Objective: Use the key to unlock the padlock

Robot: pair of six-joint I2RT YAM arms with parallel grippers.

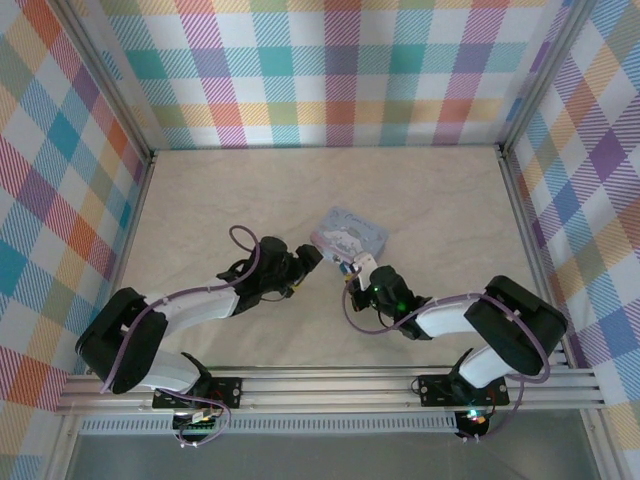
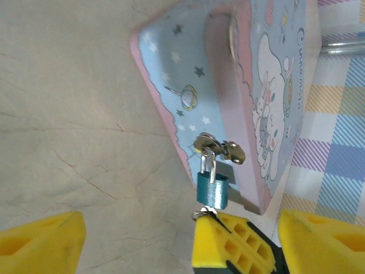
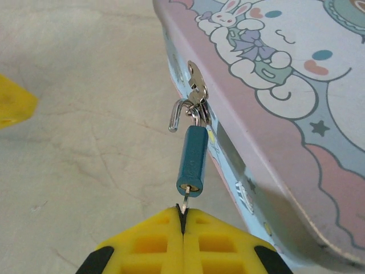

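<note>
Right claw (image 3: 182, 220): clamped on the key (image 3: 185, 201), its 2 fingers pressed flat together with only the key's thin shaft showing past the tips.
Key: seated in the bottom face of the padlock (image 3: 193, 160).
Padlock: hanging by its shackle (image 3: 183, 111) from the hasp (image 3: 197, 88) on the side wall of the tin (image 3: 274, 85), mid-table (image 1: 200, 200).
Axis: padlock body, key and right claw lie on 1 straight line, with the padlock directly ahead of the fingertips.
Shackle: from the right wrist, 1 leg looks free of the body, so the lock is probably already sprung.
Left claw (image 2: 179, 242): wide open and holding nothing, with the padlock just ahead, between its spread fingers.
Nearer arm: the right, joined to the padlock through the key; the left is near but apart.
Next move: likely opening the right claw to let go of the key, leaving the padlock on the hasp.
</note>
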